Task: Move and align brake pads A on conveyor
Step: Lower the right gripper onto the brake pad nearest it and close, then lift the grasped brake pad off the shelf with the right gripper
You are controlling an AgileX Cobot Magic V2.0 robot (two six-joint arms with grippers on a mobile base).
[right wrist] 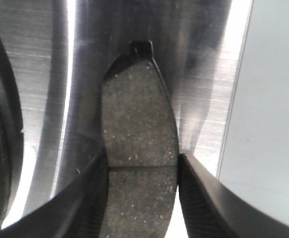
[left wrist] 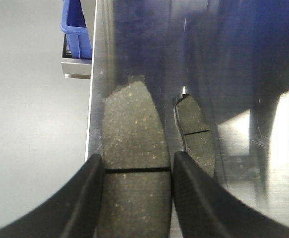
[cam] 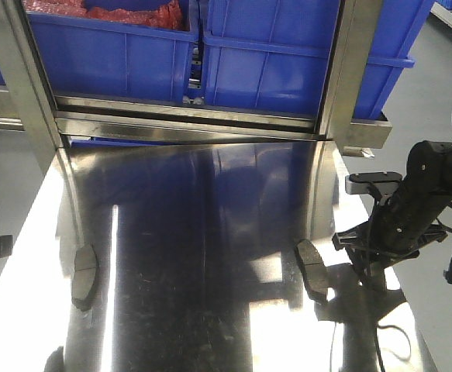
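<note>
Left claw [left wrist: 137,198] clamped on a brake pad [left wrist: 133,148] at the steel tabletop's [cam: 210,232] nine o'clock edge, right claw [right wrist: 142,198] clamped on another pad [right wrist: 139,129] at its three o'clock edge, blue bins [cam: 288,62] at twelve.

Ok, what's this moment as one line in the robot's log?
left hand: grips brake pad | right hand: grips second brake pad | steel table: left loose pad, right loose pad

Two brake pads [cam: 84,273] (dark, crescent-shaped) lie well apart on the steel table [cam: 202,232].
</note>
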